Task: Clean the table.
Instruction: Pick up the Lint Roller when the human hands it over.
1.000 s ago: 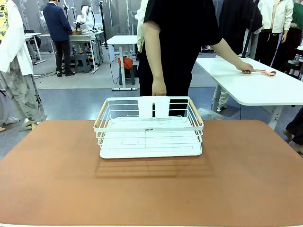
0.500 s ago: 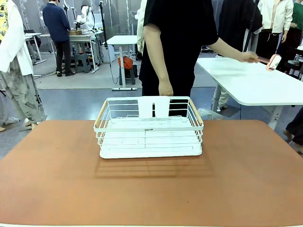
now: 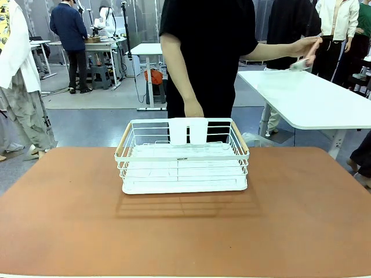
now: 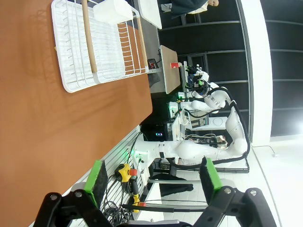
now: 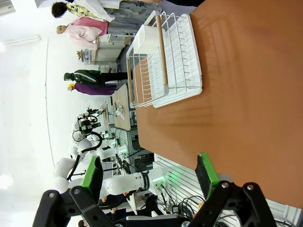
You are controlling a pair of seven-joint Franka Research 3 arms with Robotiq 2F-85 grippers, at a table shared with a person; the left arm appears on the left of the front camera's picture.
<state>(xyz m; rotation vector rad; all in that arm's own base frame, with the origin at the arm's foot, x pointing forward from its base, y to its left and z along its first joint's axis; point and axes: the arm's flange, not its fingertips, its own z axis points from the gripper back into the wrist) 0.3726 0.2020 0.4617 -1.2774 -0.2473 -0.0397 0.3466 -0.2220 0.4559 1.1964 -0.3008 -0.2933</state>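
**A:** Where is the table, and what's on it?

**B:** The table [image 3: 301, 220] fills the lower half of the front view. The one thing I see on its terracotta top is a white wire rack [image 3: 182, 168], a little toward twelve o'clock from the middle and square to the edges. A white holder [image 3: 188, 131] hangs on the rack's far rim. My guess is the rack sits centred so that both arms and the person can reach it.

**A:** And the robot's hands?

**B:** The left hand [image 4: 154, 179] has its jaws spread wide with nothing between the green pads. The right hand [image 5: 147, 174] is the same. Both are well back from the rack, toward the table's six o'clock side. The rack shows at eleven o'clock in the left wrist view and near twelve in the right. Holding off like that looks like waiting, which leaves the top free for the person.

**A:** What is the person doing?

**B:** The person [image 3: 208, 46] stands at twelve o'clock, just behind the rack. One arm hangs by its far rim. The other reaches toward two o'clock over a white side table [image 3: 307, 98], holding a small pale thing [image 3: 299, 63] that is too blurred to name. It is probably something being brought over for the cleaning, but I can't tell.
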